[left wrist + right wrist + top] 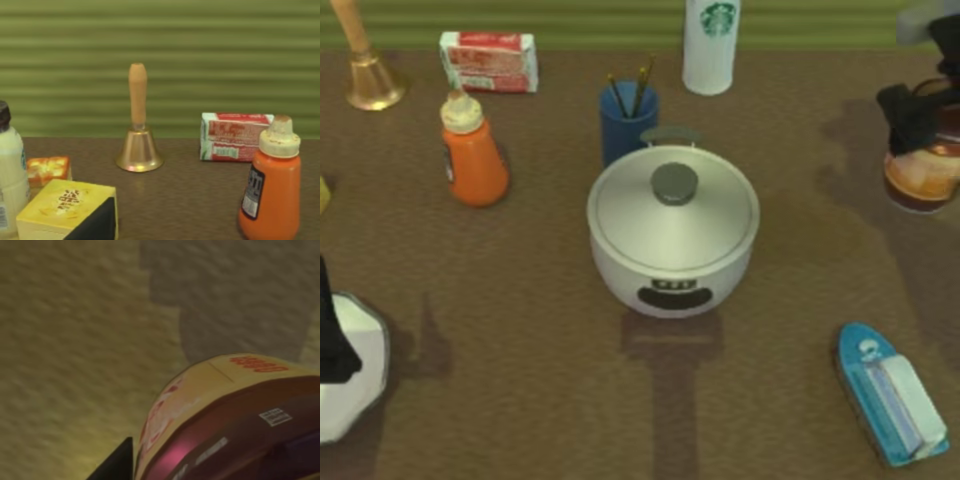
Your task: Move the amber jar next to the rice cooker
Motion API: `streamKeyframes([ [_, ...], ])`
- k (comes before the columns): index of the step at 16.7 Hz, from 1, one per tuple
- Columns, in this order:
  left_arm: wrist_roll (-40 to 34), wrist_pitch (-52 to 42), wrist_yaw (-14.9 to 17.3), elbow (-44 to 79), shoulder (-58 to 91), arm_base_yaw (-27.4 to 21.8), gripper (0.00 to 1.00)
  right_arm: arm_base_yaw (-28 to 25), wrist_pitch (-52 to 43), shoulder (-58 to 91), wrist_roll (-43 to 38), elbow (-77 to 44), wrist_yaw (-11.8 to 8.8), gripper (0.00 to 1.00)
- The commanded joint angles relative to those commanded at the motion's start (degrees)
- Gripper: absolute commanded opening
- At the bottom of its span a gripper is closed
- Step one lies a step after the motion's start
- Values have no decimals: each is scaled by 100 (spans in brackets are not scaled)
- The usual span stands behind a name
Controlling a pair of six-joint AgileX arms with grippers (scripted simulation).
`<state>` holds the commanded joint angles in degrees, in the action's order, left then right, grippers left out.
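The amber jar [918, 175] is at the far right edge of the table, its amber body and pale label showing below my right gripper [920, 115], which is shut on it from above. In the right wrist view the jar's tan label [200, 395] and maroon lid [240, 435] fill the corner, with one dark finger [119, 464] pressed against the label; the other finger is hidden. The jar's shadow [235, 315] lies apart on the cloth. The rice cooker [672, 230] stands at the table's middle, well left of the jar. My left arm [330, 335] is parked at the left edge.
A blue pencil cup [628, 118] stands just behind the cooker and a white tumbler [711, 42] farther back. An orange squeeze bottle [475, 160], red-and-white box [490, 60] and brass bell [370, 75] occupy the back left. A blue boat-shaped item [892, 395] lies front right.
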<state>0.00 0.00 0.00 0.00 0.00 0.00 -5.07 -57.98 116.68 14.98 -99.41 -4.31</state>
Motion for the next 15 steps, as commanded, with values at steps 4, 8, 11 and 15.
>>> streamKeyframes([
  [4,0,0,0,0,0,0,100,-637,521,-240,-1662,710,468,0],
  [8,0,0,0,0,0,0,100,-1137,958,-459,-2925,1284,848,0],
  [11,0,0,0,0,0,0,100,-1302,1107,-533,-3284,1476,979,0],
  [15,0,0,0,0,0,0,100,-1277,1097,-507,-3292,1465,965,0],
])
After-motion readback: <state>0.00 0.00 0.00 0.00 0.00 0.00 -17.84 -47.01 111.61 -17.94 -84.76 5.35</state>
